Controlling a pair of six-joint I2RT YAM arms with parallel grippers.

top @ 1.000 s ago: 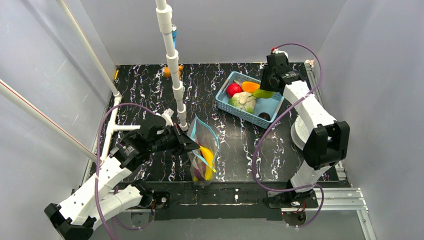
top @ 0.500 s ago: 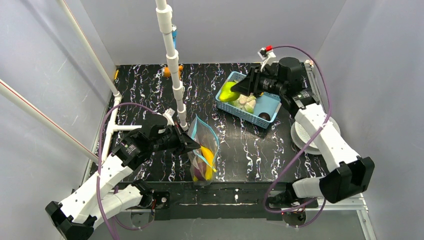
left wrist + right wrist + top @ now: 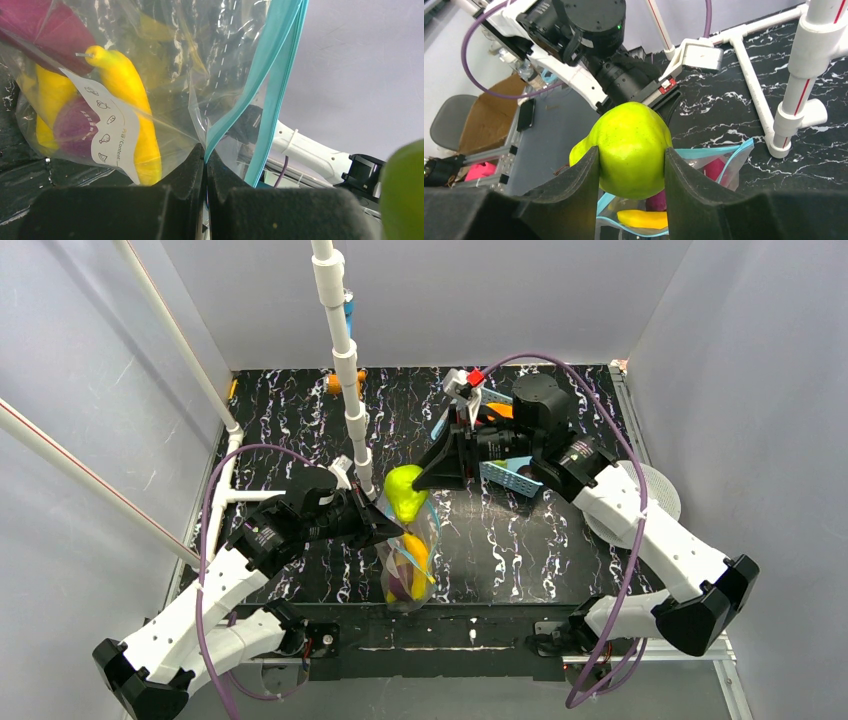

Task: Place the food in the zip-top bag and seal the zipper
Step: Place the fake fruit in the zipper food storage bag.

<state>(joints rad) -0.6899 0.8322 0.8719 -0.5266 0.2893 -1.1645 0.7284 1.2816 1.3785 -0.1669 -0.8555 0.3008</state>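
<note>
though crinkly, clear teal-rimmed zip-top bag

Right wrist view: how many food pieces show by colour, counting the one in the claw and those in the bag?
1 green piece, in the right claw
1 pink piece, in the zip-top bag
1 purple piece, in it too
1 yellow piece, in it too
Total: 4

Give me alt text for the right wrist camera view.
The right gripper holds a green fruit over the open zip-top bag, which already holds a yellow piece and a pink piece. The left arm is behind it.
</note>
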